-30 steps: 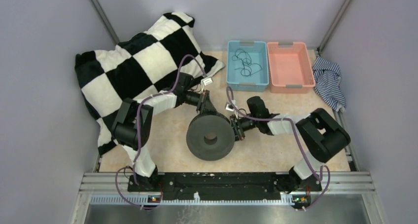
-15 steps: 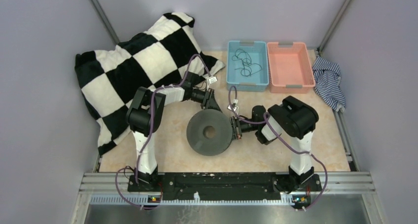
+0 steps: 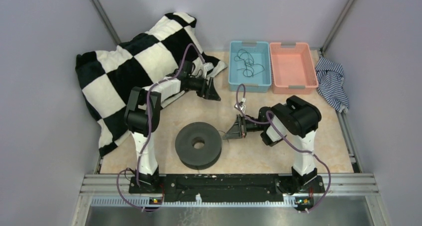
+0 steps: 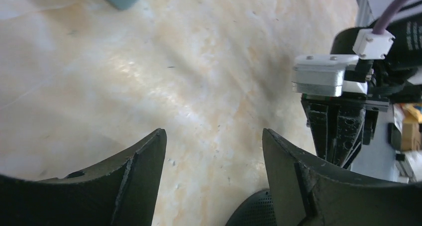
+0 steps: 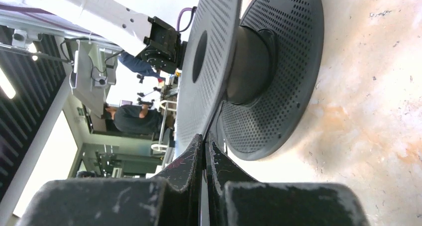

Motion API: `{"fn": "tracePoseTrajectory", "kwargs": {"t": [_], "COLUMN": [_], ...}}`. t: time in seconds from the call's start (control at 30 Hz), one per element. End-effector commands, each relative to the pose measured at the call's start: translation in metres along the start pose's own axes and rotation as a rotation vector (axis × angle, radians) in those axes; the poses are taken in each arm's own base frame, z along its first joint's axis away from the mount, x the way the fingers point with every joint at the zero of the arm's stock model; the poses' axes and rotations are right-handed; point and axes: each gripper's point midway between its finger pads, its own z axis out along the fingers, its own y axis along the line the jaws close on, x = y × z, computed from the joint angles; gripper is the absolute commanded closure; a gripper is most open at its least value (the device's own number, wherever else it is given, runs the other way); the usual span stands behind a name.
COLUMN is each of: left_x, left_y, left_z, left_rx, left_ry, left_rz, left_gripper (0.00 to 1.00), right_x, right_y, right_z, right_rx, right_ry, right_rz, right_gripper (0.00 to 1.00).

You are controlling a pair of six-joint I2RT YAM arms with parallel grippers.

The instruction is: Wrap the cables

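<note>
Beige marbled tabletop point(image 3: 259, 159), lilac walls. Cables point(image 3: 247, 65) lie tangled in the blue bin point(image 3: 250, 86) at the far side, well apart from both grippers. Dark spool point(image 3: 186, 146) lies flat near the front edge. Left gripper point(image 3: 216, 95) is beside the checkered pillow point(image 3: 124, 71), fingers spread wide with only table between them. Right gripper point(image 3: 226, 136) has its fingers pressed together, tips just beside the spool's right rim. Possibly a thin wire is pinched there; the view is too coarse to tell.

Dark spool point(image 3: 198, 145) lying flat, black cables point(image 3: 244, 61) in blue bin point(image 3: 250, 87), right hand point(image 3: 227, 136) beside spool
</note>
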Motion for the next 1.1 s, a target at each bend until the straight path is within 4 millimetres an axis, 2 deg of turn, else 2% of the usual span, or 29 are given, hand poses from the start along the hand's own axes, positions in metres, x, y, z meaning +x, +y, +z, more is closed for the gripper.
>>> {"fn": "tracePoseTrajectory", "kwargs": {"t": [0.0,0.1,0.17,0.23,0.3,0.37,0.4,0.47,0.57,0.63,0.97,1.07], "left_x": [-0.057,-0.070,-0.070,-0.060,-0.044,-0.018,-0.003,0.028,0.069,0.090,0.164,0.178], "left_y": [-0.008,-0.017,-0.027,-0.038,-0.054,-0.060,-0.066,-0.078,-0.091,-0.101,-0.114,-0.115], "left_z": [-0.035,-0.063,-0.090,-0.121,-0.162,-0.197,-0.209,-0.222,-0.221,-0.211,-0.183,-0.179], "left_rx": [-0.172,-0.316,-0.446,-0.585,-0.734,-0.895,-0.941,-0.983,-0.971,-0.912,-0.802,-0.789], "left_ry": [-0.124,-0.183,-0.222,-0.264,-0.329,-0.365,-0.367,-0.368,-0.350,-0.336,-0.205,-0.206], "left_rz": [0.044,-0.027,-0.083,-0.126,-0.174,-0.234,-0.274,-0.355,-0.502,-0.586,-0.789,-0.817], "left_gripper": [0.24,0.24,0.24,0.23,0.23,0.18,0.14,0.14,0.15,0.14,0.13,0.15], "right_x": [-0.016,-0.015,-0.014,-0.013,-0.011,-0.011,-0.010,-0.009,-0.007,-0.006,0.011,0.017], "right_y": [0.023,0.022,0.022,0.021,0.018,0.015,0.013,0.011,0.010,0.009,0.001,0.002], "right_z": [0.001,0.001,0.002,0.004,0.007,0.007,0.008,0.008,0.011,0.012,0.009,0.011], "right_rx": [-0.087,-0.085,-0.085,-0.087,-0.085,-0.081,-0.078,-0.076,-0.078,-0.075,-0.035,-0.032], "right_ry": [-0.064,-0.065,-0.062,-0.053,-0.048,-0.048,-0.047,-0.046,-0.038,-0.037,-0.045,-0.037], "right_rz": [-0.191,-0.184,-0.180,-0.177,-0.165,-0.154,-0.146,-0.137,-0.130,-0.121,-0.042,-0.030], "right_gripper": [1.00,1.00,1.00,1.00,1.00,1.00,1.00,1.00,1.00,1.00,1.00,1.00]}}
